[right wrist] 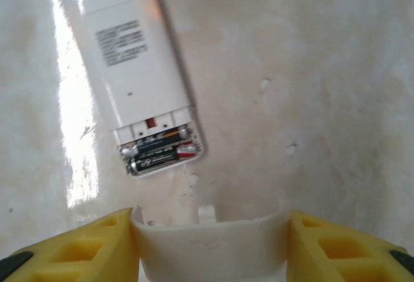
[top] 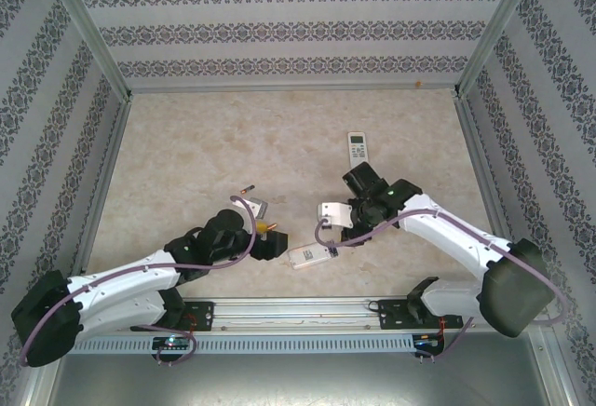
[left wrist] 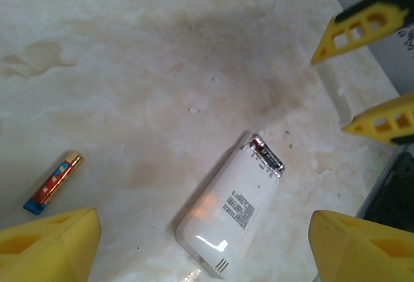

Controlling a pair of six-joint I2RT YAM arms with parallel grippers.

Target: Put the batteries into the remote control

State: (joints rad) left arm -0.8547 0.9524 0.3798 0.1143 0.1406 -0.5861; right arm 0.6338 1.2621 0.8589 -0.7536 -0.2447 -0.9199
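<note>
The remote control (top: 312, 255) lies face down on the marbled worktop (top: 186, 145), close to the near edge and about midway along it. Its battery compartment is uncovered. In the right wrist view two cells (right wrist: 158, 152) sit side by side inside it, one dark and one with a red end.

A loose battery (left wrist: 53, 182), orange-gold with a blue end, lies flat on the worktop. In the left wrist view it is well apart from the remote control, to its left.

The left gripper (left wrist: 204, 227) hangs to the left of the remote control with its yellow fingers (left wrist: 45, 243) spread wide and nothing between them.

The right gripper (right wrist: 210, 246) holds the white battery cover (right wrist: 210, 240) clamped between its two fingers. It is just off the open end of the remote control and does not touch it.

A second remote (top: 358, 150) lies face up toward the far right of the worktop, well away from both grippers.
</note>
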